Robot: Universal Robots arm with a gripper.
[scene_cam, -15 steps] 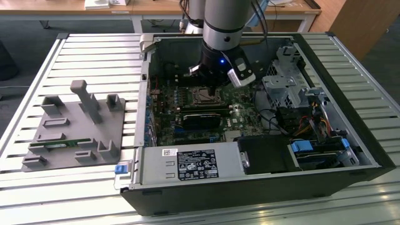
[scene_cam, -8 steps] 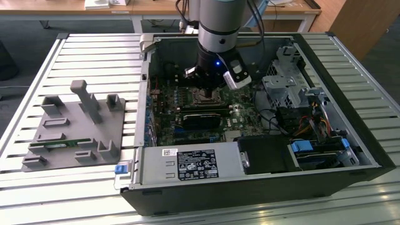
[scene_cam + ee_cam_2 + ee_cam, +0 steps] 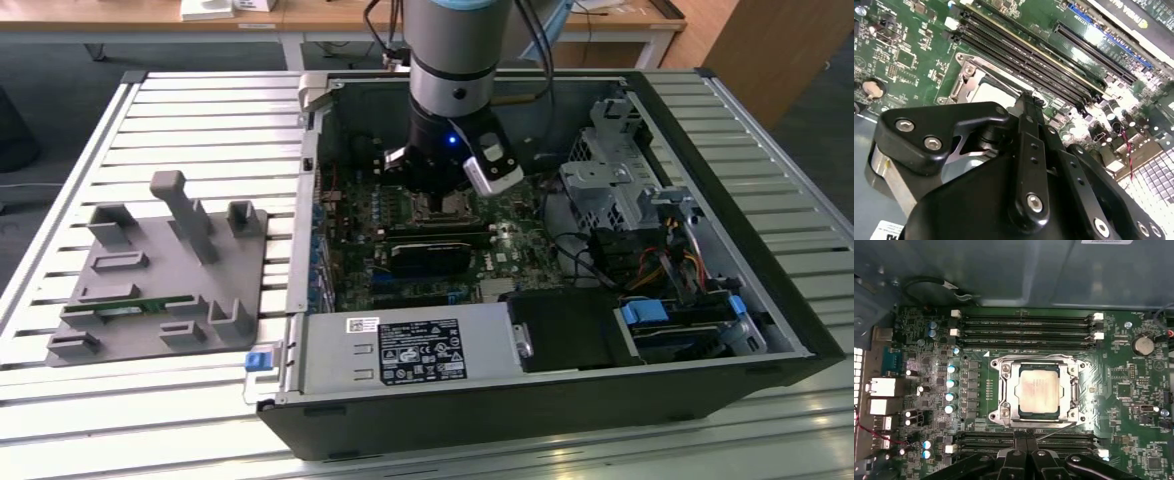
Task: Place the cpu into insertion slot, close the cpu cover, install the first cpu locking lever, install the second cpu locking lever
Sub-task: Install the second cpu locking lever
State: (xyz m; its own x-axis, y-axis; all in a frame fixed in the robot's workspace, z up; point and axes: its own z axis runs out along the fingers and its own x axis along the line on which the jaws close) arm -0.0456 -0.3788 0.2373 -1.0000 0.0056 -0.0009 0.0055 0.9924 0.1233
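The gripper's [image 3: 1026,440] two black fingers [image 3: 1020,452] are pressed together with nothing between them, their tip just at the 6 o'clock edge of the socket in the first wrist view. The cpu [image 3: 1038,392] lies flat in the insertion slot [image 3: 1004,371] — its dull silver top shows through the window of the cpu cover [image 3: 1008,402], which lies closed around it. In the exterior view the arm [image 3: 454,60] reaches down into the open computer case [image 3: 694,130] — a grey fixture block [image 3: 167,270] sits at 9 o'clock.
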